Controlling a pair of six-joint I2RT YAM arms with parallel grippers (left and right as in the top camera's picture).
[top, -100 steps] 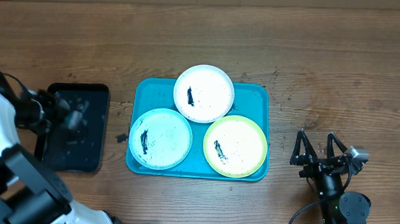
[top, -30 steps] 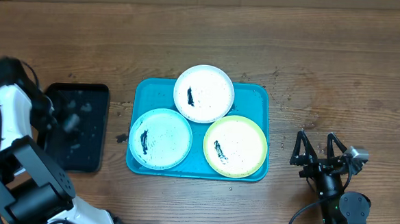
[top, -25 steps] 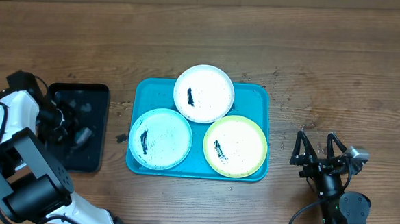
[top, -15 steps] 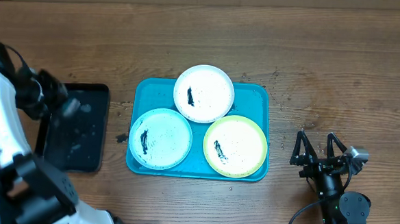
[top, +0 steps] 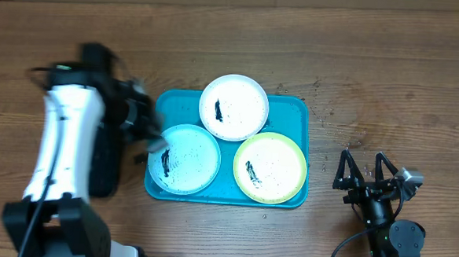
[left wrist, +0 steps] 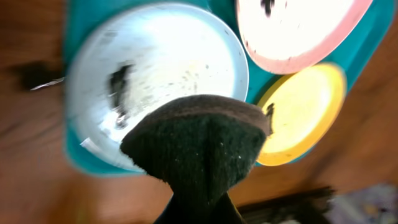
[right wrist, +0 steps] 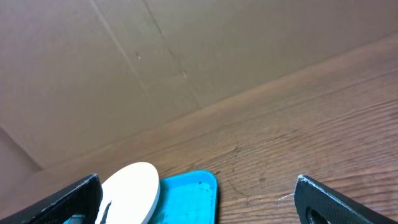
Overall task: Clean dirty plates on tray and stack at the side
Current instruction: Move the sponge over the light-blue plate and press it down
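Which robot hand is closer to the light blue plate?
Left. The left gripper, clamping a dark cloth, hangs over the light blue plate; the right gripper sits open, well right of the tray.

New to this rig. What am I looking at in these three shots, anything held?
Two robot arms at a table. One picture looks down from above; the other two come from wrist cameras. A turquoise tray holds a white plate, a light blue plate and a yellow-green plate, all black-smeared. The left gripper is shut on a dark sponge by the light blue plate. The right gripper rests open and empty on the right. A black tray lies partly hidden by the left arm.
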